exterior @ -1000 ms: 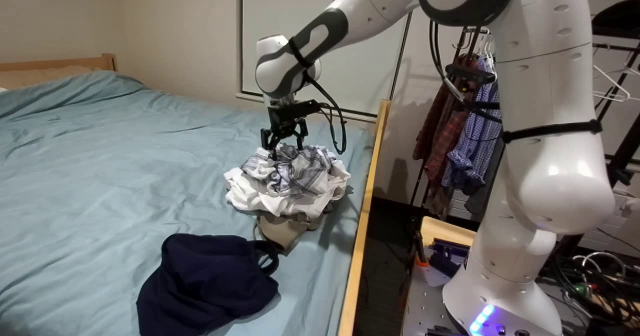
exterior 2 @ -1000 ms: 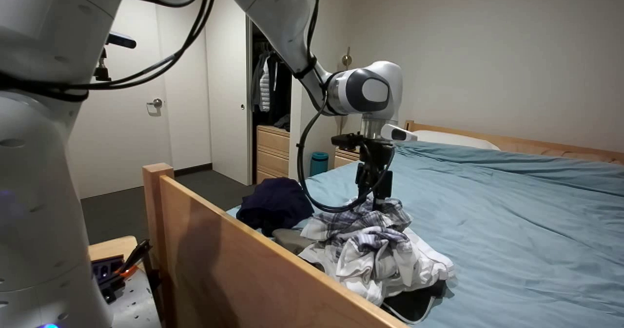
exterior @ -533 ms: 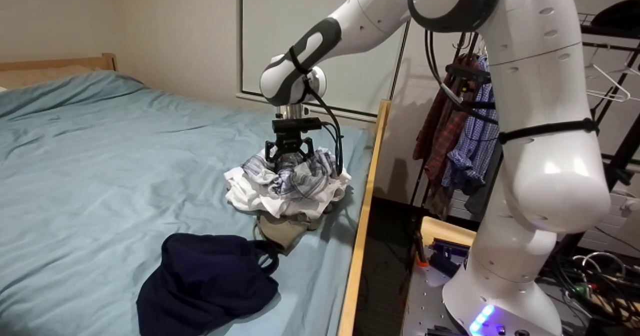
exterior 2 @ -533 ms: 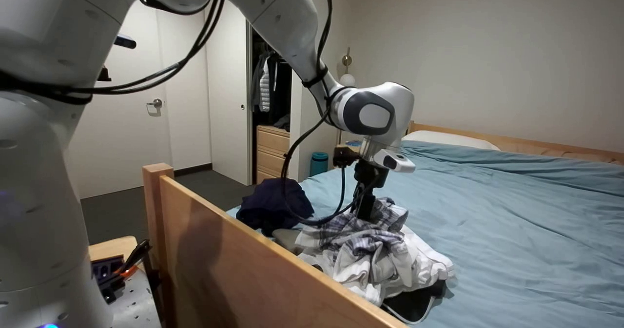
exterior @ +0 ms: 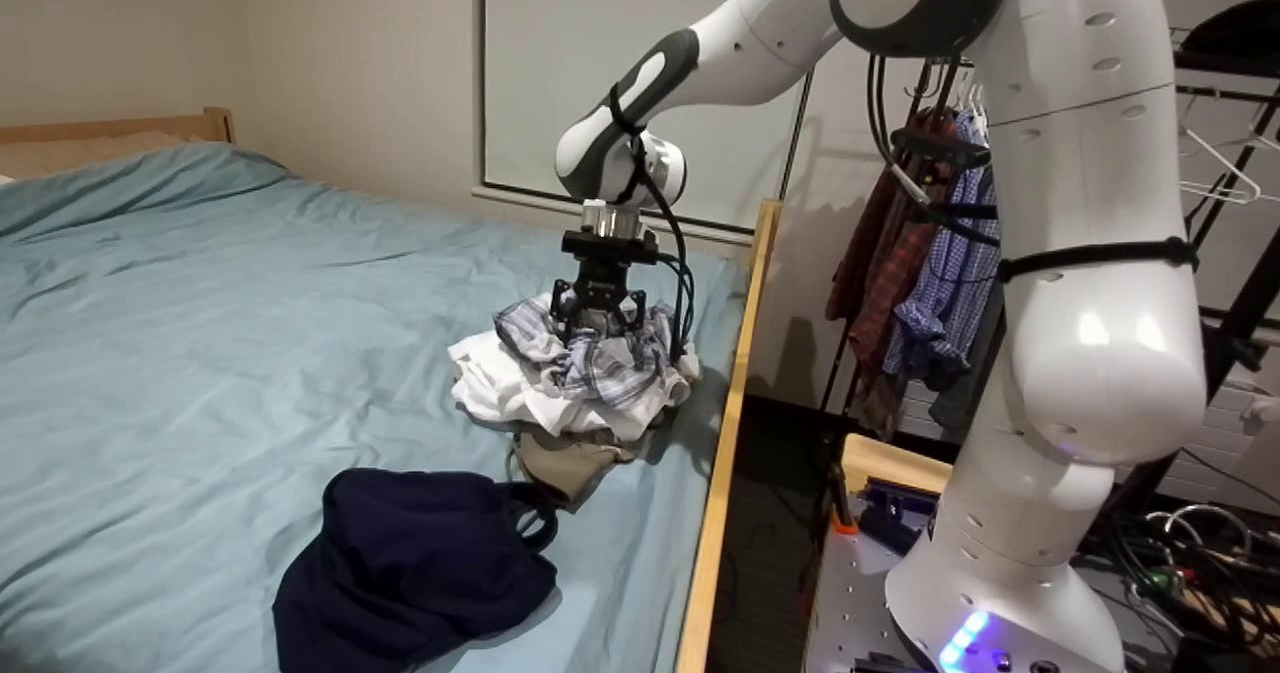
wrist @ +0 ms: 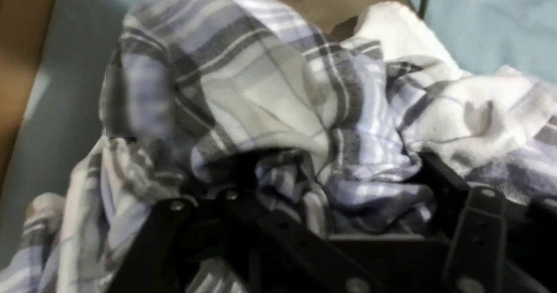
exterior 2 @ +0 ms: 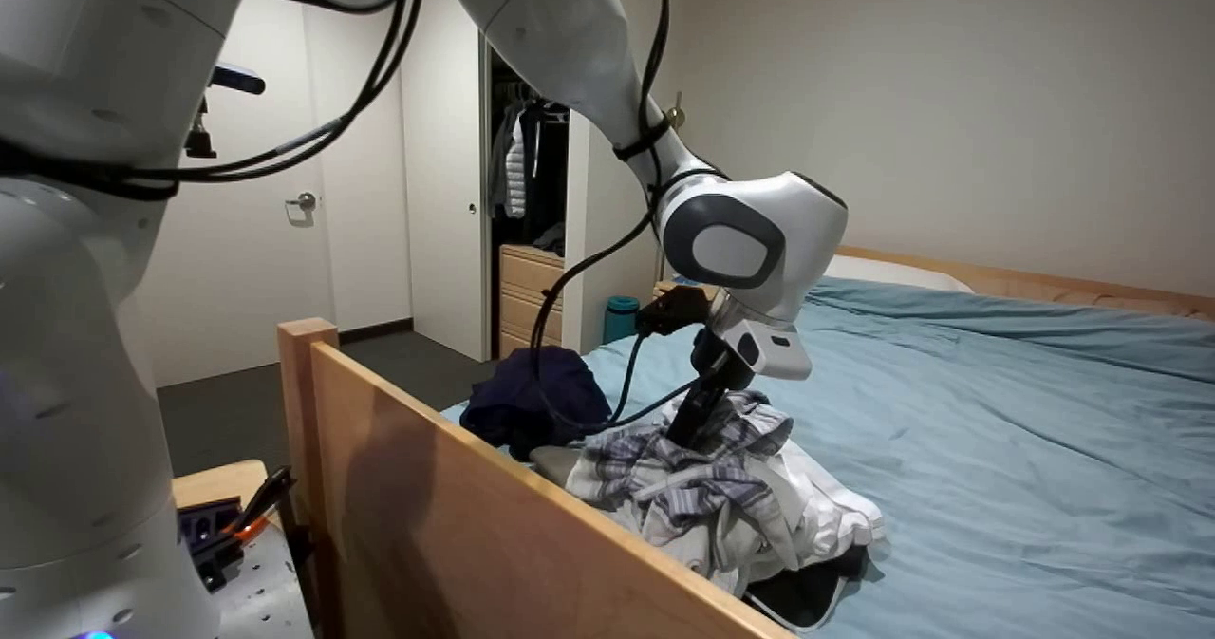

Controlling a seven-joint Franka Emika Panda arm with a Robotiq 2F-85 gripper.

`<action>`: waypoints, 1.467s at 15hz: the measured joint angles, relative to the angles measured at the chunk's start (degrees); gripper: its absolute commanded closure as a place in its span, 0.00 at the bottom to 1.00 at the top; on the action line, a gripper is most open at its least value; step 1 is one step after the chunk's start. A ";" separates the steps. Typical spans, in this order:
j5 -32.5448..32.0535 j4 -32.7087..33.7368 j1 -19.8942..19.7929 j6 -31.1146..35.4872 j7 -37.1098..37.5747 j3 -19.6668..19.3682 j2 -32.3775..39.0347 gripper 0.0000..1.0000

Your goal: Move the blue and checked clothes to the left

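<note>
So, from where I stand, the gripper [exterior: 601, 331] is sunk in the checked clothes [exterior: 612, 371], which lie over white clothes [exterior: 500, 385] near the wooden board [exterior 2: 494, 516]. Wrist view: fingers [wrist: 444, 177] are apart w/ checked clothes betw. them, but tips are buried, so I cannot tell if it squeezes. In an exterior view, the dark-blue garment [exterior: 410, 568] lies on the blue sheet [exterior: 200, 383], beside brown cloth [exterior: 560, 463].

One end effector [exterior: 600, 331] is counted at one checked garment [exterior: 615, 378]. Near that garment, one navy-blue garment [exterior: 410, 563] and one khaki item [exterior: 565, 463] are seen; beneath it, the pieces of white cloth [exterior: 495, 383] cannot be counted.
</note>
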 measured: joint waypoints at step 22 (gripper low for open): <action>-7.25 4.96 3.06 0.29 19.08 -2.24 -0.77 0.94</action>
